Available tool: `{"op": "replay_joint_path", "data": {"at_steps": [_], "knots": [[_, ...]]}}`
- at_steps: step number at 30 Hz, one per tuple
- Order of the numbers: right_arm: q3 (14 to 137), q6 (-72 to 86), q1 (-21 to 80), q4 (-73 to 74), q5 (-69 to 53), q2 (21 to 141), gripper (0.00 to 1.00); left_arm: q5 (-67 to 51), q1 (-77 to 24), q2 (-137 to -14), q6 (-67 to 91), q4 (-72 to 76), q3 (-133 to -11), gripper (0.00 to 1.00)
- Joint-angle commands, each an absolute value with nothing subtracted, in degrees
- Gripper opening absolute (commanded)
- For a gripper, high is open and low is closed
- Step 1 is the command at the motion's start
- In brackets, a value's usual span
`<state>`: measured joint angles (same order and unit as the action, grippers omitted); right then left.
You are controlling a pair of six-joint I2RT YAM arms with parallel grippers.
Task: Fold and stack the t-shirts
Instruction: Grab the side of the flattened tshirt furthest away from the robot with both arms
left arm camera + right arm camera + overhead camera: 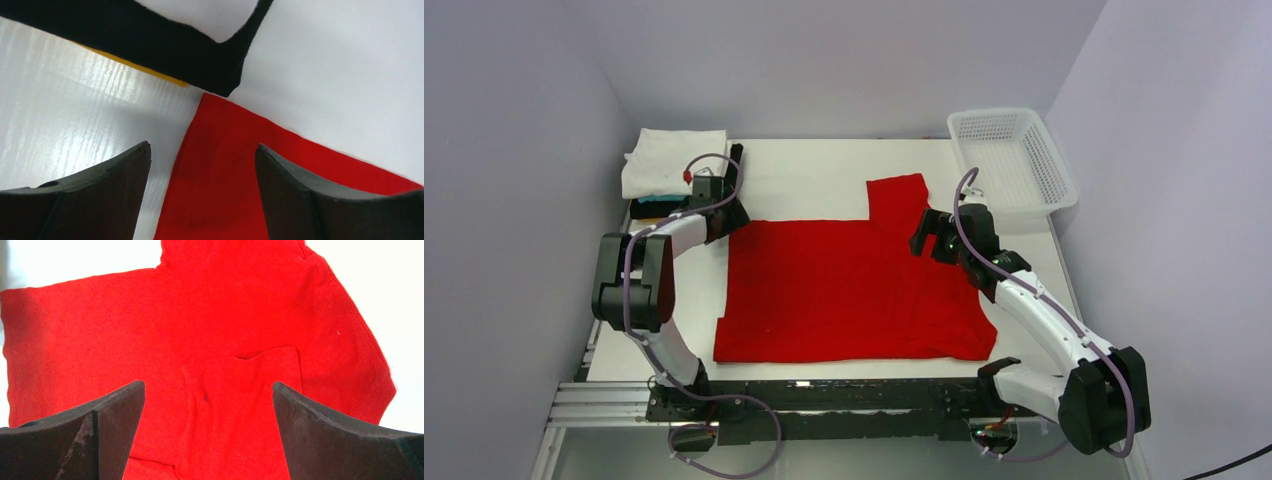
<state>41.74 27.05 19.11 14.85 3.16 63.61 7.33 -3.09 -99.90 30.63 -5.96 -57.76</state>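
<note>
The red t-shirt point(849, 290) lies flat in the middle of the table, one sleeve sticking out toward the back right. My left gripper point(729, 215) is open over the shirt's far left corner point(220, 165), with nothing held. My right gripper point(921, 235) is open above the shirt's right shoulder near the sleeve point(240, 390), empty. A stack of folded shirts point(674, 160) sits at the back left, white on top with teal and black edges below. The left wrist view shows a black shirt point(165, 45) and a yellow-orange edge point(150, 72) of that stack.
A white mesh basket point(1014, 165) stands at the back right corner, just beyond my right gripper. Grey walls close in the table on three sides. A metal rail point(774, 400) runs along the near edge by the arm bases.
</note>
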Motion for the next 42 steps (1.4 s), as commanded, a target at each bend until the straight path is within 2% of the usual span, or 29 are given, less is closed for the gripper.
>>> {"op": "replay_joint_path", "data": {"at_steps": [1,9,17,24,27,34,38,42], "knots": [[42.31,26.16,19.25,11.8,4.56,62.37,1.0,6.03,-3.43,-100.74,30.12,0.31,-57.87,0.78],[42.85,25.86,19.24,12.48,4.48,64.5,1.0,3.5,-3.66,-102.66,29.97,-2.38,-60.06,0.7],[42.55,25.36,19.28,12.13,4.75,64.2,1.0,4.11,-5.89,-104.31,30.83,-4.16,-61.23,0.68],[42.19,25.04,19.18,12.25,5.34,64.04,1.0,6.38,-6.97,-106.28,31.91,-7.2,-63.09,0.46],[42.19,25.17,19.21,11.87,5.02,64.45,1.0,7.58,-7.27,-106.73,32.19,-9.02,-64.25,0.42],[42.99,25.05,19.24,12.39,6.34,65.56,1.0,8.58,-7.29,-108.19,32.02,-13.05,-67.81,0.21],[44.69,25.92,19.24,12.18,6.86,66.78,1.0,9.85,-7.31,-108.66,31.14,-15.99,-70.16,0.02],[49.75,28.73,19.18,12.23,9.07,70.08,1.0,9.3,-7.3,-108.98,30.64,-17.83,-71.25,0.0]]}}
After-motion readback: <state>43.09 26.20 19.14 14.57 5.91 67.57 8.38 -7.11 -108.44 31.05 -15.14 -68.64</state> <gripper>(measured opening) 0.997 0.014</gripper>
